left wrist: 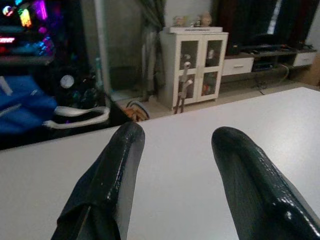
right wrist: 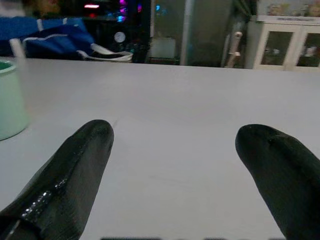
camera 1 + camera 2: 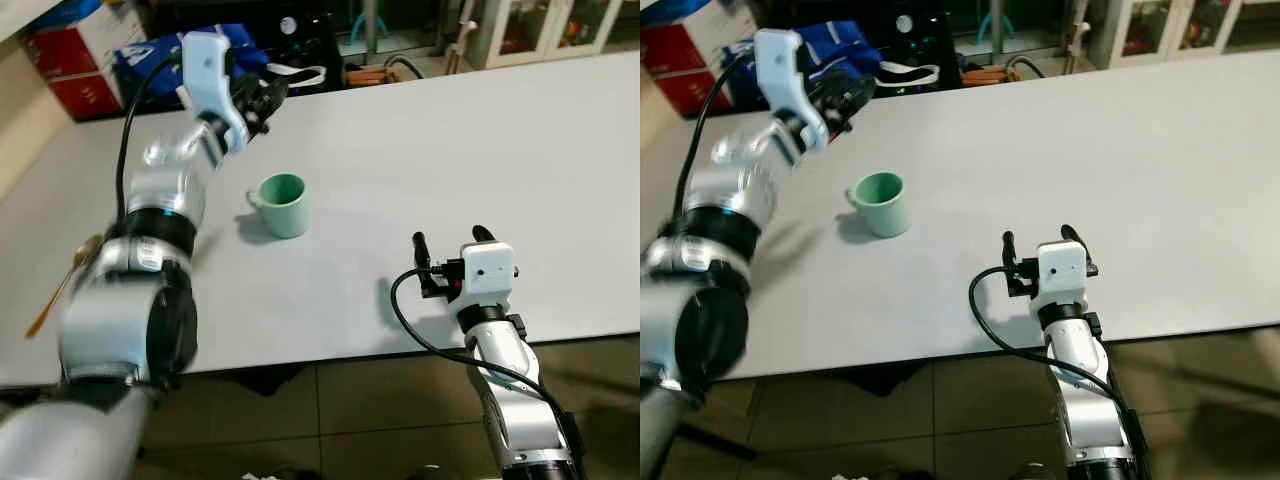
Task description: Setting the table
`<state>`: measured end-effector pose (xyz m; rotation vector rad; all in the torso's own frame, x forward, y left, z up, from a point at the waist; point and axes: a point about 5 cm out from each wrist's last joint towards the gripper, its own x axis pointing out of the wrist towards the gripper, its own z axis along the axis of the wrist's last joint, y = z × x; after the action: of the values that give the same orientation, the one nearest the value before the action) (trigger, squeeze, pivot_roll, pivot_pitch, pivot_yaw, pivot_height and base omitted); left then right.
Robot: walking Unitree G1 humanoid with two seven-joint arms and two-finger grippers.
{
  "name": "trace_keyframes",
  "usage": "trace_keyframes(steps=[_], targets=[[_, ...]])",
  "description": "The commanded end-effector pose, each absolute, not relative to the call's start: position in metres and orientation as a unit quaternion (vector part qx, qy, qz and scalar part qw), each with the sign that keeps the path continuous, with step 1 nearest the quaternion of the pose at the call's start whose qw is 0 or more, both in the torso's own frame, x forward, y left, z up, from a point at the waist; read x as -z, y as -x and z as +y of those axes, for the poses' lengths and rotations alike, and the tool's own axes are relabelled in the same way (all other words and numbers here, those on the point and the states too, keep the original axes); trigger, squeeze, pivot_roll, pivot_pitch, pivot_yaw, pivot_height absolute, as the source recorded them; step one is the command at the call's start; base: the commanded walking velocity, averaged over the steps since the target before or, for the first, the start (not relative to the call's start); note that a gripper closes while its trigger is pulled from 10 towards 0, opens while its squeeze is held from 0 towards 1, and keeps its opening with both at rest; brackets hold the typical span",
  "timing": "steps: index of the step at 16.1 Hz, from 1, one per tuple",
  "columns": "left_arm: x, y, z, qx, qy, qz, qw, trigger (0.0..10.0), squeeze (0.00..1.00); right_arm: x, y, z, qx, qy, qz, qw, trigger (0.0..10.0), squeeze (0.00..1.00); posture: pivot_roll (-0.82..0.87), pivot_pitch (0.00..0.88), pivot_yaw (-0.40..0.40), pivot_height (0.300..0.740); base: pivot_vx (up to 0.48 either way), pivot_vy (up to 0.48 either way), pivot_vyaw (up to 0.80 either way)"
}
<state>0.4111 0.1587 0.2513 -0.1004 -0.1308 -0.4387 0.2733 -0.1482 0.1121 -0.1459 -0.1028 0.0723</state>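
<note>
Standing by the near edge of the white bench (image 3: 480,130), I judge the table-setting barely begun. At the far left, close to the bench's left edge, a spoon (image 3: 62,286) with a golden handle lies flat, partly hidden behind the robot's left arm; I cannot tell whether it has been laid as part of a place or simply waits there. Moving right, the left hand (image 3: 268,100) is raised above the bench beyond the mug, its two black fingers (image 1: 112,180) spread apart with nothing between them, pointing toward the far side of the room. Just nearer than that hand and a little to its right, the mint-green mug (image 3: 282,205) stands upright on the bench, its handle turned left, apart from both hands and well apart from the spoon. Further right, near the front edge, the right hand (image 3: 450,238) rests low at the bench surface, its fingers (image 2: 75,170) also parted and empty; the mug shows at the side of its wrist view, some way off.

So the mug looks placed, and perhaps the spoon; I see no plate, bowl or other cutlery on the bench, and most of its right half is bare. What seems left is to bring whatever else the setting needs and to draw spoon and mug together into one place. Beyond the far edge sit a blue bag (image 3: 150,60) and a white cabinet (image 1: 194,65).
</note>
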Motion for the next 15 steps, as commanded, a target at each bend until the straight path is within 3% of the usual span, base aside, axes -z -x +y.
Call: trace_keyframes(steps=[1, 3, 4, 5, 7, 10, 13, 15], targets=[[-0.256, -0.405, 0.160, 0.225, 0.039, -0.083, 0.970, 10.0, 0.00, -0.116, -0.277, -0.142, -0.049, 0.067, -0.062, 0.995, 10.0, 0.00, -0.16, 0.000, 0.130, 0.735, 0.000, 0.000, 0.00], [-0.230, -0.372, 0.164, 0.239, 0.001, -0.092, 0.967, 10.0, 0.00, -0.120, -0.284, -0.141, -0.046, 0.066, -0.074, 0.994, 10.0, 0.00, -0.13, 0.000, 0.131, 0.735, 0.000, 0.000, 0.00], [-0.225, -0.367, 0.163, 0.242, 0.002, -0.086, 0.966, 10.0, 0.00, -0.120, -0.284, -0.142, -0.046, 0.066, -0.074, 0.994, 10.0, 0.00, -0.13, 0.000, 0.131, 0.735, 0.000, 0.000, 0.00], [-0.198, -0.337, 0.160, 0.249, -0.010, -0.074, 0.966, 10.0, 0.00, -0.117, -0.283, -0.143, -0.044, 0.068, -0.072, 0.994, 10.0, 0.00, -0.13, 0.000, 0.128, 0.735, 0.000, 0.000, 0.00], [-0.173, -0.311, 0.159, 0.243, -0.001, -0.051, 0.969, 10.0, 0.00, -0.115, -0.281, -0.145, -0.041, 0.070, -0.069, 0.994, 10.0, 0.00, -0.13, 0.000, 0.129, 0.735, 0.000, 0.000, 0.00], [-0.134, -0.270, 0.166, 0.148, 0.054, -0.007, 0.987, 10.0, 0.00, -0.111, -0.279, -0.146, -0.038, 0.070, -0.065, 0.995, 10.0, 0.00, -0.13, 0.000, 0.130, 0.735, 0.000, 0.000, 0.00], [-0.132, -0.266, 0.162, 0.133, 0.048, 0.002, 0.990, 10.0, 0.00, -0.111, -0.282, -0.146, -0.046, 0.066, -0.063, 0.995, 10.0, 0.00, -0.12, 0.000, 0.114, 0.735, 0.000, 0.000, 0.00], [-0.131, -0.266, 0.163, 0.120, 0.047, 0.006, 0.992, 10.0, 0.00, -0.109, -0.282, -0.147, -0.047, 0.062, -0.056, 0.995, 10.0, 0.00, -0.13, 0.000, 0.111, 0.735, 0.000, 0.000, -0.80]])
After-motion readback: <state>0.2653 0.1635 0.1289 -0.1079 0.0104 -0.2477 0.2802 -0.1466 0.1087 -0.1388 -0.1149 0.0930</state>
